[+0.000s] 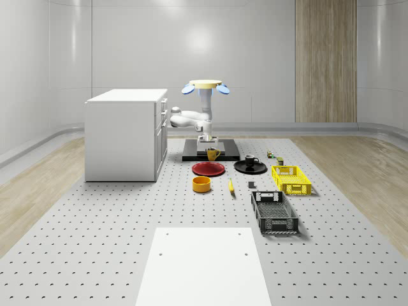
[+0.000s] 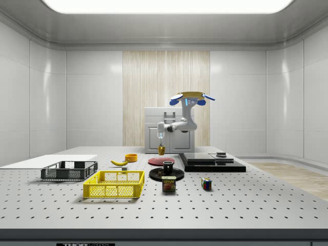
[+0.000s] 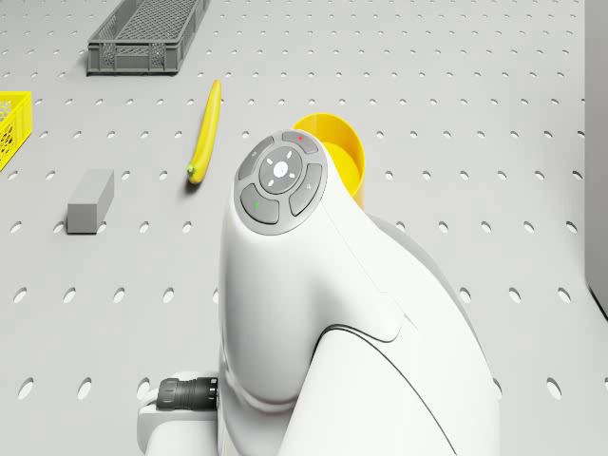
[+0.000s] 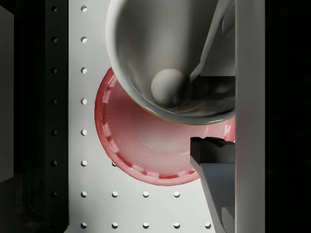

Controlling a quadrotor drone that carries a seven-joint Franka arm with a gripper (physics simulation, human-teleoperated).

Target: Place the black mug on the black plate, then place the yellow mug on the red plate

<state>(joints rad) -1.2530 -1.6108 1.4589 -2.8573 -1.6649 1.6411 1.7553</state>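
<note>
Two mugs stand apart: the black mug [image 1: 251, 159] already sits on the black plate [image 1: 250, 167], while the yellow mug [image 1: 212, 153] hangs pinched in the gripper [image 1: 210, 148], just above the far edge of the red plate [image 1: 208, 169]. The drone [image 1: 205, 85] hovers over the black platform [image 1: 191, 152], right of the white cabinet [image 1: 125, 134].

Drone [image 1: 206, 85] hovering, arm [image 1: 191, 118] bent downward, pincer [image 1: 210, 144] clamped on the yellow mug [image 1: 212, 153]

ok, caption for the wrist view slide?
Yellow mug held in the gripper, above the red plate on the perforated table.
</note>
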